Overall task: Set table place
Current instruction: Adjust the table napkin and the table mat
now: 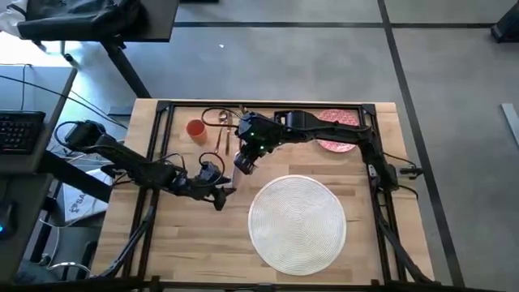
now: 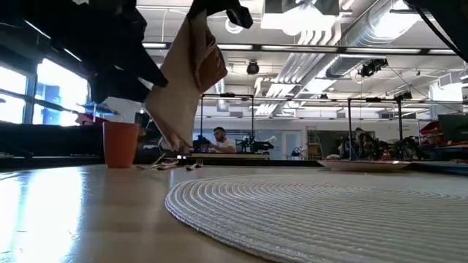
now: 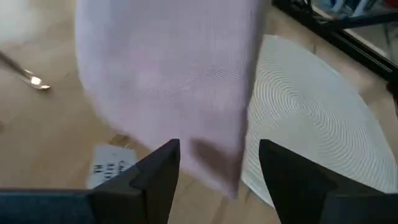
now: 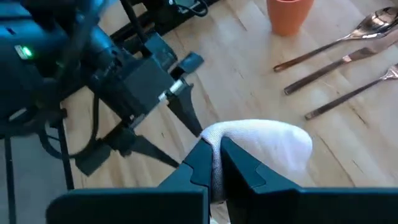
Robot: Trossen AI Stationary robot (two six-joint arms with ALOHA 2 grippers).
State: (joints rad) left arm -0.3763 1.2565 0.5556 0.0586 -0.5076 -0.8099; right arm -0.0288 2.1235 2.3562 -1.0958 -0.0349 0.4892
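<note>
Beige-pink napkin (image 4: 261, 146) hangs clamped in our right gripper (image 4: 214, 165), above the table (image 1: 195, 235). Our left gripper (image 3: 217, 165), fingers apart, faces it beside the placemat (image 1: 297, 223); cutlery (image 4: 348, 56) and cup (image 1: 195, 130) lie behind.

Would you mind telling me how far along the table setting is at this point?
Only the placemat lies ready, still bare. In hand: the right gripper is shut on the napkin, held above the table, with the open left gripper beside it. Left: plate, cup and cutlery remain at the far edge.

Hanging napkin (image 3: 168, 93) blocks the left arm's path to placemat (image 1: 297, 224).
</note>
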